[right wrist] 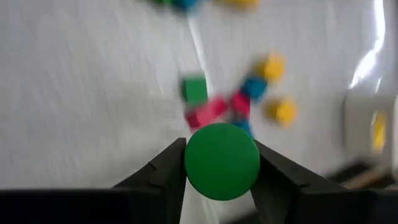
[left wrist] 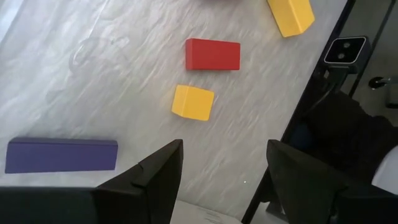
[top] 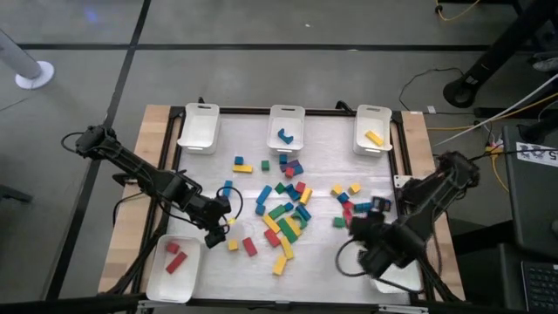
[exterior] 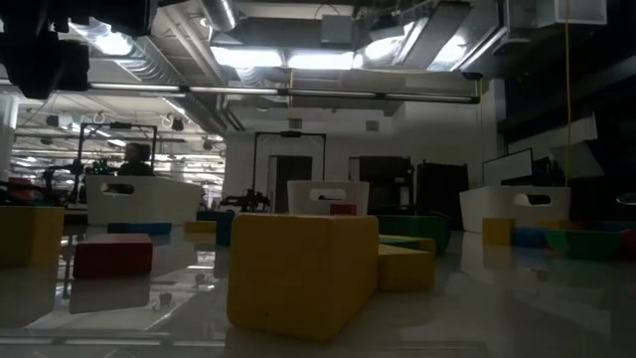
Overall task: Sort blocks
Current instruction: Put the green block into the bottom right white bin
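a: what does the right gripper [right wrist: 221, 163] hold?
b: a green block [right wrist: 221, 160], pinched between its fingers, round end facing the wrist camera, long axis not visible.
a: and the left gripper [left wrist: 222, 180]?
b: fingers apart, empty, just short of a yellow cube [left wrist: 193, 102].

Right wrist view is motion-blurred: the blocks beyond the right claw [right wrist: 221, 163] are smears of colour, shapes not readable. The green round piece [right wrist: 221, 160] between its fingers shows only a flat face; its length is hidden.

High view: the right claw [top: 356, 228] is a dark mass, fingers not separable. The white tray [top: 392, 281] at the tabletop's near right corner is mostly covered by the right arm; contents can't be told.

Low view: a big yellow block [exterior: 303, 270] fills the foreground and hides the pile behind it. Only the right claw is out of that picture.

Left wrist view: a purple bar [left wrist: 61, 155] is in full view beyond the left claw [left wrist: 224, 180] body; a yellow block [left wrist: 291, 15] is cut off by the picture's edge.
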Motion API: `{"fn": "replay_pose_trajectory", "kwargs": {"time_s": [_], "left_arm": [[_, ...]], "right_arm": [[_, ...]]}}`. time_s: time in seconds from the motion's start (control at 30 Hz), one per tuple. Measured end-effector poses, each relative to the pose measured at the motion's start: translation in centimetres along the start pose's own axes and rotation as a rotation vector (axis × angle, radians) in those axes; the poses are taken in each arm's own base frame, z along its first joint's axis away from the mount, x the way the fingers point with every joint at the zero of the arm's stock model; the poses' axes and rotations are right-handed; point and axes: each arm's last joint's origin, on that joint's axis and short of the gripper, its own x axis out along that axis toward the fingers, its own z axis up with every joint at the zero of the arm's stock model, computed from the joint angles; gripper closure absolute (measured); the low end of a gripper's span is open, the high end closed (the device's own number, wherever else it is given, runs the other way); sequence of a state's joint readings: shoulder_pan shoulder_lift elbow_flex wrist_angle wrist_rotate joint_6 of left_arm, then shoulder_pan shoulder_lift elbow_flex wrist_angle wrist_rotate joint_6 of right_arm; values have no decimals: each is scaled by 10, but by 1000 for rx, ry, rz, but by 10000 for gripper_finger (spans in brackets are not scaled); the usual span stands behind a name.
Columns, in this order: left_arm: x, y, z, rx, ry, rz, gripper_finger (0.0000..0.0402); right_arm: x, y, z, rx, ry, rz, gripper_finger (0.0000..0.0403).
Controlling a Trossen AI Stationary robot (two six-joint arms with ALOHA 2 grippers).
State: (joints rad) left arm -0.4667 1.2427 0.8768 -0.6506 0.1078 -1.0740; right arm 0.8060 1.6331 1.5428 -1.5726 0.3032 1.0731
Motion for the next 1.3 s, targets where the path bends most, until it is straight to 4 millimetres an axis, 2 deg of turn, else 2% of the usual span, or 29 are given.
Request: {"fn": "replay_pose_trajectory", "kwargs": {"time_s": [0.1,0.2,0.4,0.6,0.8,0.97,1.1,1.3], "left_arm": [[0,0,0,0,-13,7,180],[0,1,2,-5,-39,24,180],[-1,5,9,39,-73,45,180],[-2,10,15,113,-84,65,180],[-3,19,12,248,-20,150,180],[-4,26,4,419,74,224,180],[-4,26,-1,639,128,229,180],[11,25,-6,928,232,246,180]], "right_arm": [[14,-3,-26,90,61,-27,246],[27,3,-44,143,104,-17,244],[43,22,-63,191,155,93,243],[53,28,-68,196,197,147,242],[57,27,-70,194,217,136,242],[58,26,-70,231,221,124,242],[58,27,-70,243,222,123,242],[58,26,-70,271,224,121,241]]}}
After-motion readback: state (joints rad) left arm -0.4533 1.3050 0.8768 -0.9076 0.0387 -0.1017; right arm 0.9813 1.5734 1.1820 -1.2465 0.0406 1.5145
